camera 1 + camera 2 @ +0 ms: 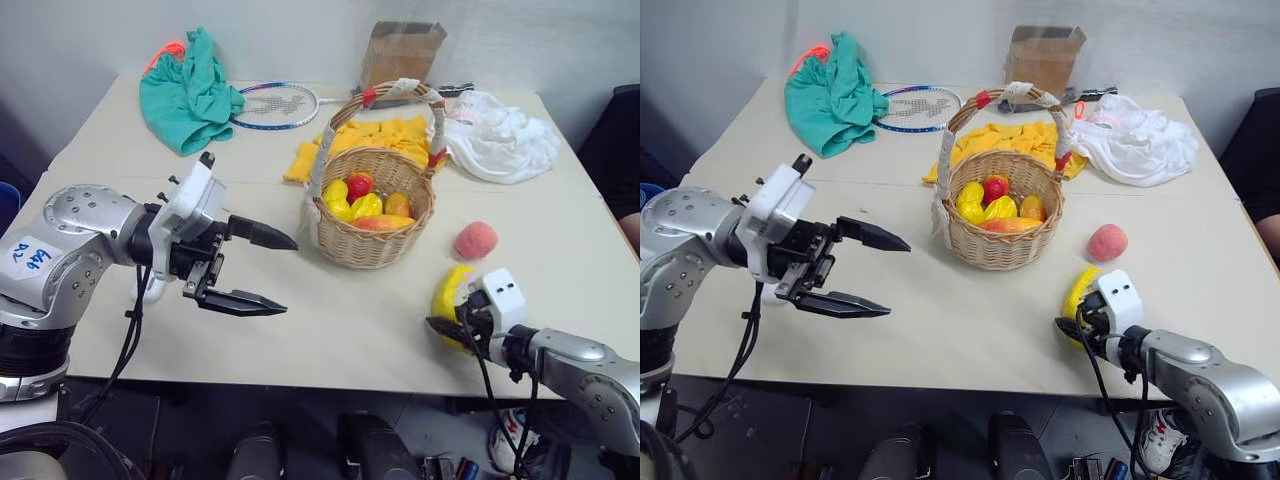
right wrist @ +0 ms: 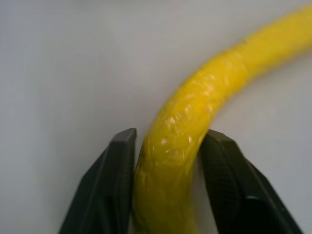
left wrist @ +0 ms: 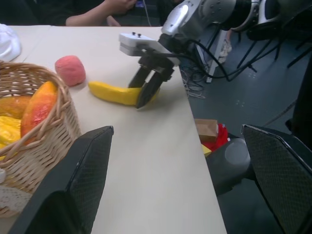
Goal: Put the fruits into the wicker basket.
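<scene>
While the left gripper (image 1: 268, 271) hangs above the table (image 1: 300, 330) beside the basket (image 1: 372, 215), fingers spread wide and empty, the right gripper (image 3: 145, 87) reaches low at the near edge, its fingers (image 2: 109, 187) clamped on the banana (image 2: 180, 146). The peach (image 1: 476, 240) lies right of the basket, behind the banana. A blue-scrawled sticker (image 1: 30, 256) on the left arm is unreadable.
</scene>
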Action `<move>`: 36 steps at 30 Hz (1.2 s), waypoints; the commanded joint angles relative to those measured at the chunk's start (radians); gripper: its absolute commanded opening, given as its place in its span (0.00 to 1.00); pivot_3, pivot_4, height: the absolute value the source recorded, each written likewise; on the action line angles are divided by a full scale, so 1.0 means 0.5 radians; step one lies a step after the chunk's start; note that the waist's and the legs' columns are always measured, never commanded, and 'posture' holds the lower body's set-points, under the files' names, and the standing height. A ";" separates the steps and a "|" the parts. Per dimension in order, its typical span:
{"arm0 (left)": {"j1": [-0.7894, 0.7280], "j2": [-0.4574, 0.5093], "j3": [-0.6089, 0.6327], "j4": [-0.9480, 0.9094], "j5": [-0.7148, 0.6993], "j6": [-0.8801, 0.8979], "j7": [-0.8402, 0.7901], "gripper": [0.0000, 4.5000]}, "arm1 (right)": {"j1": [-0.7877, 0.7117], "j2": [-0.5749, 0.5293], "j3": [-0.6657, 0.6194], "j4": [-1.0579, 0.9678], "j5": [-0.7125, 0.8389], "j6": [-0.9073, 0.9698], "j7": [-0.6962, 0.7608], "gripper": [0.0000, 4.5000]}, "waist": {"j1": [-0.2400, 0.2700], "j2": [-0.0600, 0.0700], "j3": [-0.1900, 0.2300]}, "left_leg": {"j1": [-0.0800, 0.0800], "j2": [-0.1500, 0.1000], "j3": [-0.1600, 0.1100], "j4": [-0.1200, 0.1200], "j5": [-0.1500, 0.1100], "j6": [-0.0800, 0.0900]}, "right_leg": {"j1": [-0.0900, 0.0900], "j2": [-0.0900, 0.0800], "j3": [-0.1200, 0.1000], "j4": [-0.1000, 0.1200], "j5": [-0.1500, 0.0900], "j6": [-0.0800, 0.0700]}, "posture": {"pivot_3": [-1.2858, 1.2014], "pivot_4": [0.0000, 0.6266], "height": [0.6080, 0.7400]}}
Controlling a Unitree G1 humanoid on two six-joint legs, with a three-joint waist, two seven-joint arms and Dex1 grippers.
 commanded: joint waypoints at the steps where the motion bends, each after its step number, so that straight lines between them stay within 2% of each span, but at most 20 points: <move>1: 0.020 0.009 0.108 -0.038 -0.029 0.006 0.062 0.98 | -0.137 -0.052 -0.265 -0.159 0.395 -0.040 0.250 0.19 | -0.005 0.001 0.001 | 0.000 0.000 0.000 0.000 0.000 0.000 | 0.000 0.000 0.000 0.000 0.000 0.000 | 0.52 0.24 1.00; 4: 0.042 0.012 0.172 -0.050 -0.050 0.028 0.124 0.98 | -0.450 -0.085 -0.305 -0.089 0.629 -0.051 0.333 0.19 | -0.013 0.001 0.001 | 0.001 0.000 0.001 0.003 -0.001 0.002 | 0.001 -0.002 0.000 0.002 0.001 0.001 | 0.52 0.24 1.00; 8: 0.024 0.009 0.242 -0.046 -0.078 0.057 0.192 0.98 | -1.033 -0.052 -0.113 0.166 0.705 -0.013 0.349 0.19 | -0.011 0.002 0.002 | 0.001 -0.001 0.000 0.003 -0.002 0.006 | 0.000 -0.003 -0.001 0.004 0.002 -0.001 | 0.52 0.24 1.00; 10: 0.020 0.014 0.253 -0.047 -0.067 0.052 0.214 0.98 | -1.284 -0.016 0.023 0.324 0.650 0.008 0.361 0.19 | -0.007 0.002 0.002 | 0.001 0.000 0.000 0.003 -0.002 0.006 | 0.000 -0.003 -0.002 0.004 0.002 -0.001 | 0.52 0.24 1.00; 14: 0.017 0.026 0.294 -0.078 -0.096 0.076 0.266 0.98 | -1.644 0.022 0.410 0.661 0.292 -0.048 0.426 0.19 | -0.002 0.002 0.002 | -0.002 -0.001 0.001 0.003 0.001 0.001 | -0.004 -0.005 -0.002 0.004 0.000 -0.003 | 0.52 0.24 1.00; 17: 0.033 0.026 0.329 -0.117 -0.113 0.093 0.315 0.98 | -1.838 0.111 0.642 0.995 -0.033 -0.203 0.439 0.19 | -0.002 0.002 0.002 | -0.008 -0.001 0.002 0.006 0.001 0.001 | -0.008 -0.008 -0.002 0.004 0.001 -0.003 | 0.52 0.24 1.00; 21: 0.075 0.047 0.364 -0.170 -0.114 0.099 0.356 0.98 | -2.029 0.250 0.795 1.426 -0.381 -0.473 0.480 0.19 | -0.003 0.002 0.002 | -0.011 -0.002 0.004 0.009 0.001 0.001 | -0.011 -0.009 -0.002 0.006 0.001 -0.003 | 0.52 0.24 1.00; 25: 0.094 0.054 0.411 -0.193 -0.146 0.122 0.395 0.98 | -2.142 0.350 0.813 1.662 -0.562 -0.641 0.547 0.19 | -0.003 0.003 0.002 | -0.022 -0.002 0.005 0.012 0.002 -0.001 | -0.025 -0.008 -0.002 0.012 0.001 -0.003 | 0.52 0.24 1.00; 30: 0.121 0.056 0.412 -0.211 -0.151 0.118 0.424 0.98 | -2.118 0.284 0.684 1.598 -0.566 -0.585 0.678 0.19 | -0.002 0.003 0.002 | -0.036 0.000 0.003 0.020 0.002 -0.001 | -0.035 -0.008 -0.004 0.017 0.001 -0.003 | 0.52 0.24 1.00; 31: 0.126 0.056 0.413 -0.213 -0.154 0.118 0.427 0.98 | -2.108 0.260 0.617 1.565 -0.515 -0.516 0.688 0.35 | -0.002 0.003 0.002 | -0.036 -0.001 0.003 0.021 0.002 -0.001 | -0.035 -0.009 -0.004 0.017 0.001 -0.003 | 0.52 0.24 1.00; 36: 0.106 0.031 0.360 -0.159 -0.125 0.084 0.412 0.98 | -1.986 0.115 0.432 1.324 -0.437 -0.319 0.675 0.72 | 0.006 0.003 0.002 | -0.037 -0.001 0.000 0.023 0.001 0.001 | -0.033 -0.010 -0.006 0.015 0.001 -0.002 | 0.52 0.24 1.00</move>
